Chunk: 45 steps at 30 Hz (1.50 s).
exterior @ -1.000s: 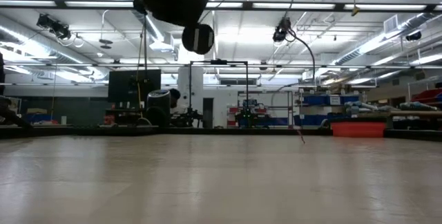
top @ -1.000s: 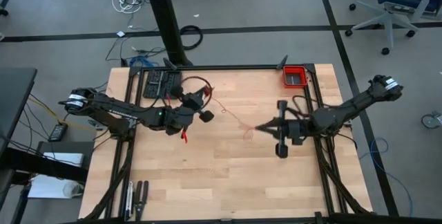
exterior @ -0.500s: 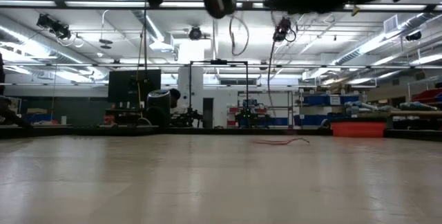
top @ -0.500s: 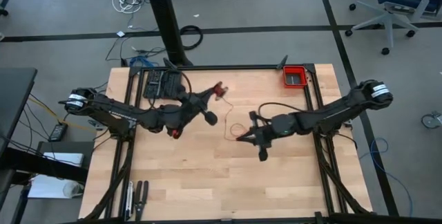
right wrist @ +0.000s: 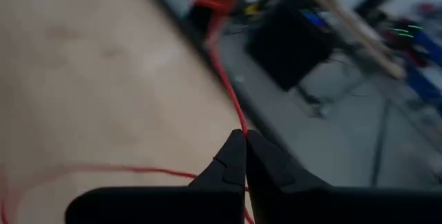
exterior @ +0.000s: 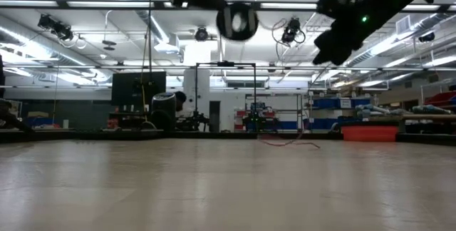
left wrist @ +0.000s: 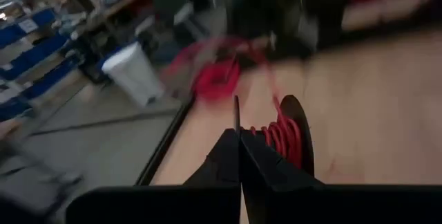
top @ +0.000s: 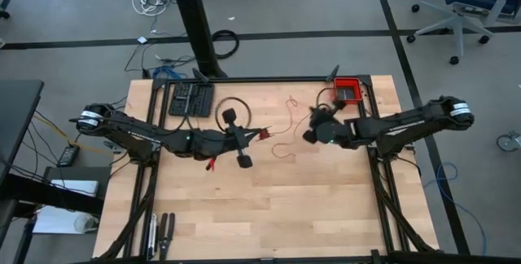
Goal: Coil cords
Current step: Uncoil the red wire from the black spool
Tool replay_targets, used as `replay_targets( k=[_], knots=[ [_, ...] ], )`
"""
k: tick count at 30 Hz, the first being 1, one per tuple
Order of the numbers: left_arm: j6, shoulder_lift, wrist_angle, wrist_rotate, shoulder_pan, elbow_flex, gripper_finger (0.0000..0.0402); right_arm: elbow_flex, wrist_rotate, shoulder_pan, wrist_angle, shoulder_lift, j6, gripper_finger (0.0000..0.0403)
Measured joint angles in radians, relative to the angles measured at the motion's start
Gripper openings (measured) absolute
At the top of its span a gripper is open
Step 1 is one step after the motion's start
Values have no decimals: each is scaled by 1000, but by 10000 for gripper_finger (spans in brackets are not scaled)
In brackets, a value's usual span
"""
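High view: left gripper (top: 262,131) sits mid-desk, right gripper (top: 308,134) just across from it near the red bin (top: 348,91). The red cord (top: 285,138) runs as a loose wavy strand between them on the desk (top: 269,207). A black cable loop (top: 234,107) lies behind the left arm; leave it alone.

Low view: both arms hang above the desk; a short piece of cord (exterior: 288,143) lies on the far surface. Slack is on the desk, not taut.

Left wrist view: fingers (left wrist: 228,151) pressed together with the spool's thin edge between the tips. Red cord turns (left wrist: 283,137) are wound around the spool right beside them, and the blurred red bin (left wrist: 214,82) sits further off.

Right wrist view: fingers (right wrist: 231,165) pressed together, pinching the cord (right wrist: 224,86), which runs straight out from the tips; another stretch crosses the desk beyond.

My take on the step: winding the next turn.
- Right should keep light tension so turns lie side by side.
- Feed cord toward the left in small arcs.
- Don't yank; thin cord slips or the wound turns unravel.
- Keep the strand clear of the bin.
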Motion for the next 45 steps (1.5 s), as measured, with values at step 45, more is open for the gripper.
replay_targets(
  k=[45],
  knots=[
    [37, 0, 598, -421, -87, 0, 1, 0, -912, 47, 317, 136, -277, 0]
  ],
)
